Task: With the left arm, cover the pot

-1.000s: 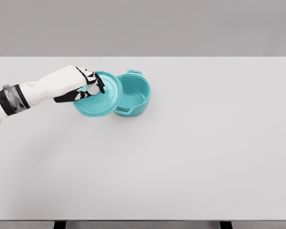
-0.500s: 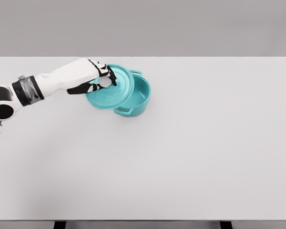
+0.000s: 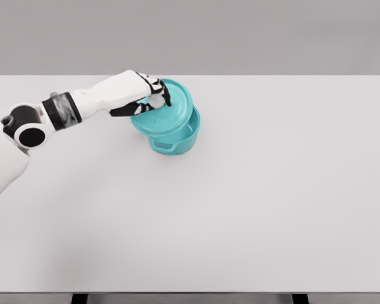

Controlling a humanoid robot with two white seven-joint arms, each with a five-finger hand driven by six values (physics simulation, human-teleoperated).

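A teal pot [image 3: 178, 140] stands on the white table [image 3: 253, 190], left of the middle and toward the back, with a handle facing the front. My left hand [image 3: 153, 98] is shut on the knob of the teal lid [image 3: 168, 113]. The lid hangs tilted just above the pot and covers most of its opening, shifted a little to the left. Only the pot's front wall and right rim show below it. The left arm reaches in from the left edge.
Nothing else stands on the table. Its far edge runs just behind the pot, against a plain grey wall.
My left hand has carried the lid to the right and slightly up, from beside the pot's left rim to over its opening. The pot has stayed put.
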